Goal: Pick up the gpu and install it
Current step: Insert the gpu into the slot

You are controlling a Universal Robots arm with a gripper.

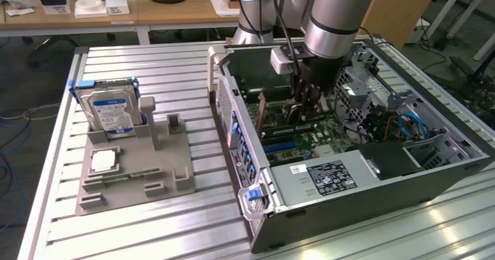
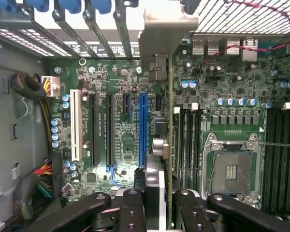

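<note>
One robot arm reaches down into an open computer case (image 1: 255,173), its pincer (image 2: 160,203) closed on the gpu (image 2: 168,121), which it holds edge-on between its black fingers (image 2: 131,208). Seen from the wrist, the card stands upright over the motherboard (image 2: 222,87), its silver end bracket (image 2: 165,34) up against the slotted rear wall of the case. It sits between a blue expansion slot (image 2: 143,130) and the black memory slots (image 2: 188,140); whether its lower edge is seated in a slot cannot be told. An empty processor socket (image 2: 230,166) lies beyond the memory slots. In the exterior view the pincer (image 1: 305,106) is deep inside the case, with the card (image 1: 261,112) showing as a thin brownish edge beside it. A grey power supply (image 1: 325,179) with a black label fills the near end of the case. Well apart, toward the exterior view's left, a grey fixture (image 1: 135,167) rests on the ribbed metal surface (image 1: 155,69) and holds an upright hard drive (image 1: 112,112) in blue rails, a processor chip (image 1: 104,160) and a memory stick (image 1: 127,177).
</note>
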